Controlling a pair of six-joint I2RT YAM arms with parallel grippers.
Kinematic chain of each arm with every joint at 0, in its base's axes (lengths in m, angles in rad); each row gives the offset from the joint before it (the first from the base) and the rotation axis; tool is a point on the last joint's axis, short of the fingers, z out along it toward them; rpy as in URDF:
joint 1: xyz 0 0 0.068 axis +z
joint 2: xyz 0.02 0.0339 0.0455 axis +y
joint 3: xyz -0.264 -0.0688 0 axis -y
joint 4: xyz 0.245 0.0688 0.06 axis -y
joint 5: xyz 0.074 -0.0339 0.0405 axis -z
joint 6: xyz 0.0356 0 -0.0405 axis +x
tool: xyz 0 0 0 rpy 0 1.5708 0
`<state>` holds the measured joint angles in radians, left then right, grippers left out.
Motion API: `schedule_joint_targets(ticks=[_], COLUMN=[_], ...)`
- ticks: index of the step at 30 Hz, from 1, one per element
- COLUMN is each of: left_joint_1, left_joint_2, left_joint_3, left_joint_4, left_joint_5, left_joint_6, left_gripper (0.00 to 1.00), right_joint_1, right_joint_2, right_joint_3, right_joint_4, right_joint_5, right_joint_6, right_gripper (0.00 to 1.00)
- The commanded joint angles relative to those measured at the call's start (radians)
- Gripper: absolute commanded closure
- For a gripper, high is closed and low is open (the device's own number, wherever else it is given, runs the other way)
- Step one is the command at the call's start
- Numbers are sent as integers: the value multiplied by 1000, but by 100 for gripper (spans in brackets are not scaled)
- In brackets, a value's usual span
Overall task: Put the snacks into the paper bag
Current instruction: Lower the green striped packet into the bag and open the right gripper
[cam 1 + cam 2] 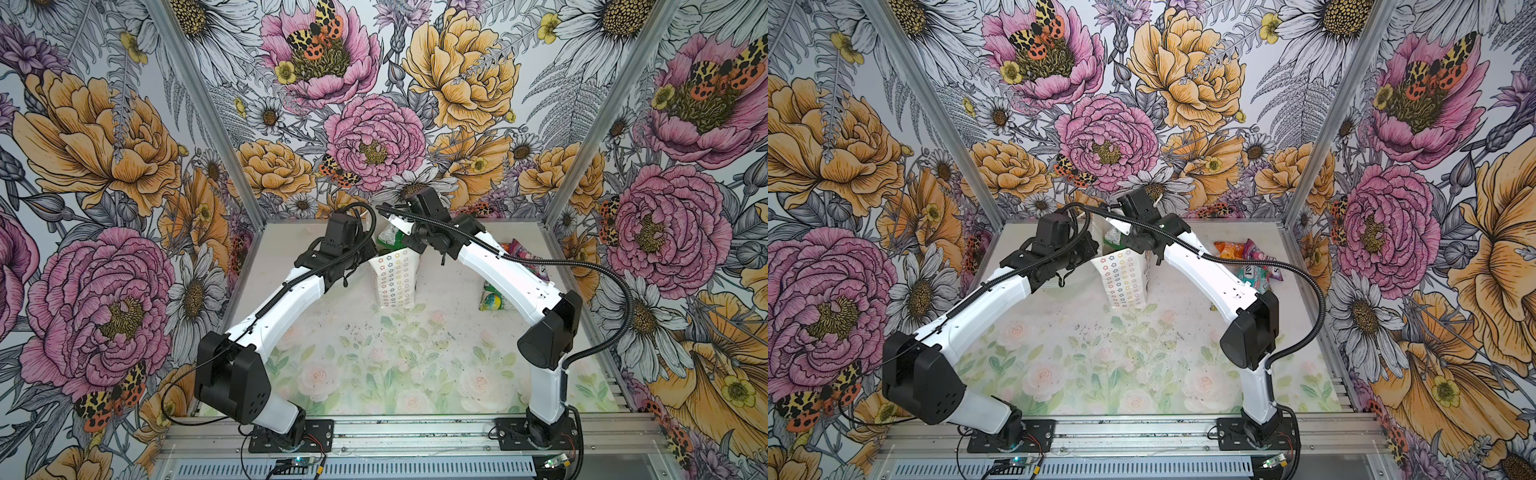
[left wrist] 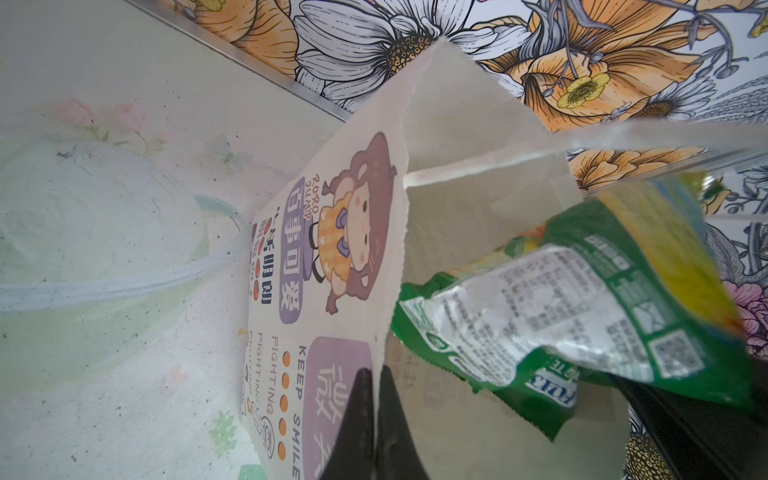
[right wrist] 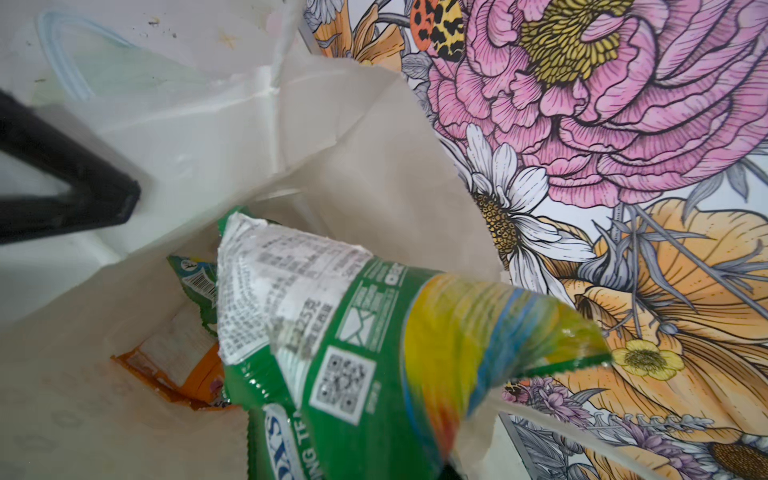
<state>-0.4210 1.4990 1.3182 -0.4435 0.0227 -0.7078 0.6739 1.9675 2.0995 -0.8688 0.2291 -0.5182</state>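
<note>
Green packet (image 3: 332,332) slanted, long axis seemingly into paper bag (image 1: 395,282).

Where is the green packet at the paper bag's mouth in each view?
Top views: in both, the green packet sits at centre, just above the paper bag.
Left wrist: packet across the open mouth of the bag, beside its cartoon panel.
Right wrist: packet in the foreground, nose down into the bag, over an orange packet.
Shared landmark: the paper bag.
</note>
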Motion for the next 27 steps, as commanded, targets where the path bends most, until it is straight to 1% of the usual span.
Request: schedule_joint_targets(ticks=[1, 7, 14, 15, 18, 20, 24, 27], left_joint_1=[11, 20, 18, 18, 18, 18, 18, 17], left_joint_2=[-37, -27, -7, -2, 6, 11, 15, 14], left_joint_3=[-10, 4, 27, 30, 36, 41, 43, 39], left_joint_4=[28, 29, 29, 29, 29, 28, 29, 29], left_joint_5=[2, 8, 15, 16, 19, 22, 24, 21], left_joint_6=[11, 21, 24, 24, 25, 27, 30, 30], left_gripper=[100, 100, 100, 100, 100, 100, 100, 100], right_joint_1=[13, 26, 51, 54, 64, 67, 71, 75], right_joint_2=[-57, -72, -80, -80, -70, -58, -39, -30], right_joint_3=[26, 56, 92, 95, 113, 124, 127, 134], right_joint_4=[-75, -172, -219, -219, -217, -217, -216, -215], right_joint_5=[-50, -92, -129, -127, -94, -66, -13, 21], right_joint_6=[-6, 14, 23, 25, 27, 30, 24, 24], right_gripper=[100, 100, 100, 98, 84, 77, 67, 62])
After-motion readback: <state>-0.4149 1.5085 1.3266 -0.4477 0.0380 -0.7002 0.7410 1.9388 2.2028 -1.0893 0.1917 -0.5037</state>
